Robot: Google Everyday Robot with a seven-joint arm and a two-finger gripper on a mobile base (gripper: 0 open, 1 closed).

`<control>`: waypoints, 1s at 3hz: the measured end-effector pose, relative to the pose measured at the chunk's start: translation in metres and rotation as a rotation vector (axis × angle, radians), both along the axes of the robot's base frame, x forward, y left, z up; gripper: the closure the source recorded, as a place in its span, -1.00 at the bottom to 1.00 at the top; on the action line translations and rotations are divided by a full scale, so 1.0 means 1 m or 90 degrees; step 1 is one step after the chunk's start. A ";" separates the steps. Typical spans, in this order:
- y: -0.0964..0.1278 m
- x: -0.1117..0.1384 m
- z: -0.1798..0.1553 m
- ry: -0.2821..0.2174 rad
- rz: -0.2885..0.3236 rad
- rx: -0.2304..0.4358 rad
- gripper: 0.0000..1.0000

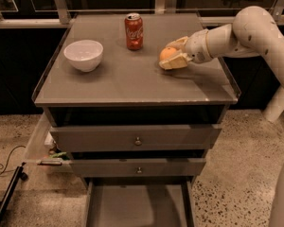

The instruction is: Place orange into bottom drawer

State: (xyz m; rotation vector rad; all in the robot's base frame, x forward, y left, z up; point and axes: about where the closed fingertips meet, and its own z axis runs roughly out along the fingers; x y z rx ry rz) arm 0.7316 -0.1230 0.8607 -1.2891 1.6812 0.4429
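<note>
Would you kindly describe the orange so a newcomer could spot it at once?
On the grey cabinet top, look right of the red soda can. The orange lies there, clasped by the gripper, the only small round bright-orange thing, unlike the white bowl.
</note>
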 end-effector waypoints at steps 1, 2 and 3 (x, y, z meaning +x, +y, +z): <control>0.000 0.000 0.000 0.000 0.000 0.000 1.00; 0.009 0.001 0.007 0.001 0.006 -0.012 1.00; 0.003 -0.018 0.023 -0.011 -0.002 -0.015 1.00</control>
